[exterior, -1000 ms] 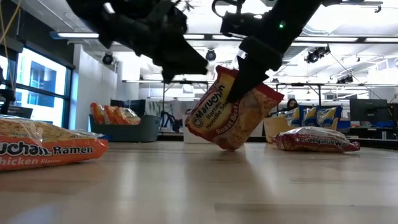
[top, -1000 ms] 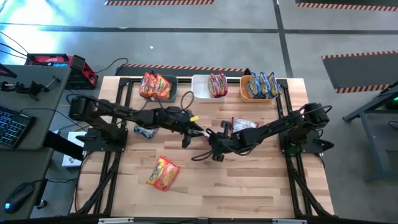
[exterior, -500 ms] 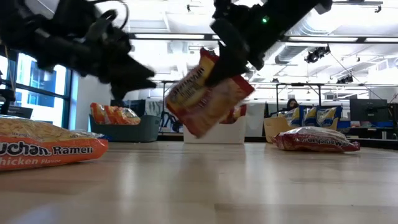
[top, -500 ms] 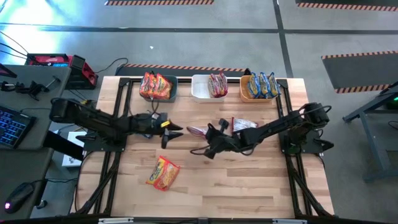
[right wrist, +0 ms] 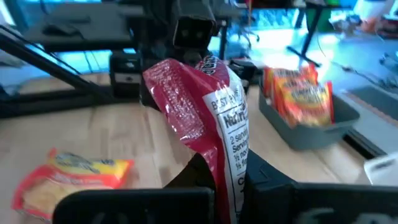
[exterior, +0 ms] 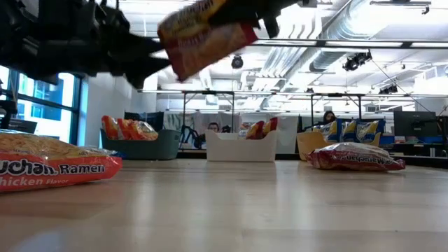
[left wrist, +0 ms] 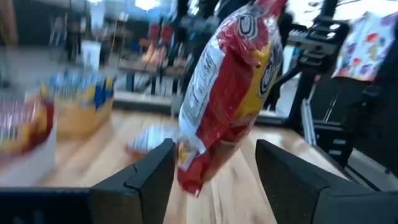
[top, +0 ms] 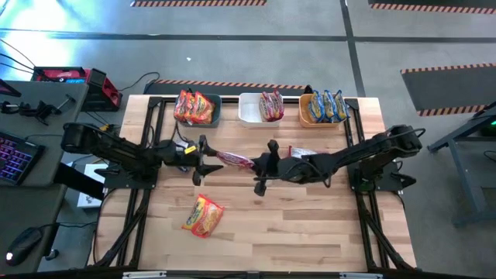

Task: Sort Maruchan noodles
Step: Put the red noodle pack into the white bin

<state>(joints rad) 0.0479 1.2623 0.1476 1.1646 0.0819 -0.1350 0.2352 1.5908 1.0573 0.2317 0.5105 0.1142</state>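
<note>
Above mid-table, right pincer (top: 258,164) clamps maroon packet (top: 235,160) — left pincer (top: 203,160) spread

- Red-maroon noodle packet (top: 235,160) was low, bottom edge near the table (top: 310,232); now lifted well clear, high in low view.
- Right gripper (top: 262,165), clamped on packet, has risen w/ it and shifted toward the white bin (top: 249,113) side; packet now sticks out flat toward left arm instead of hanging down.
- Left gripper (top: 200,160) pulled back from mid-table, away from white bin's front, toward its own base; fingers (left wrist: 149,177) now spread wider than before, packet end just in front of them, not gripped.
</note>
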